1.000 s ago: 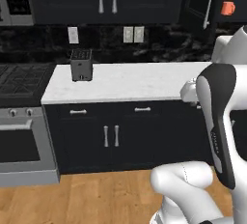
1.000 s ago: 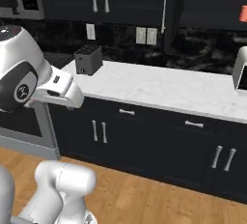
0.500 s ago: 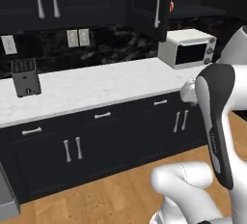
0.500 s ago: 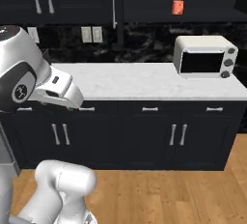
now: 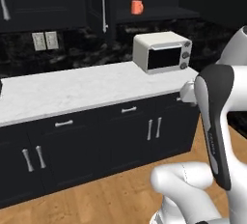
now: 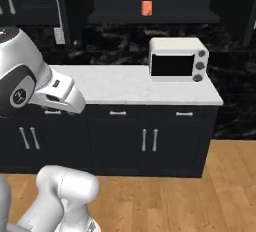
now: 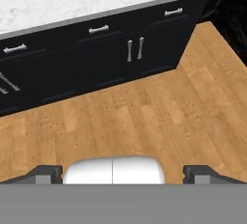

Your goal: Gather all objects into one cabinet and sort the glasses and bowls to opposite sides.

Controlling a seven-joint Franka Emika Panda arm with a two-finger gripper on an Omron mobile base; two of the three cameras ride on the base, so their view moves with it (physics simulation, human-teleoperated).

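I see a long white marble counter (image 5: 72,92) running across the scene on black base cabinets with silver handles (image 6: 145,141), with wood plank flooring (image 7: 144,117) in front of them. Above the counter, against the far wall, hangs the black wall cabinet with a dark shelf (image 5: 159,13); its tall black door with a long silver bar handle (image 5: 103,6) stands to the left of the open shelf. A white microwave oven with a dark window (image 5: 162,52) sits on the right end of the counter, below that shelf.

On the shelf, near its middle, I can make out one small orange handled mug (image 5: 137,7), standing upright and well above the microwave; from the right base camera it sits just left of the microwave's line (image 6: 146,8).

My two-finger gripper (image 7: 123,172) points down at the floor in front of the base cabinets. Its dark fingertips (image 7: 46,172) stand far apart, released, with nothing between them.
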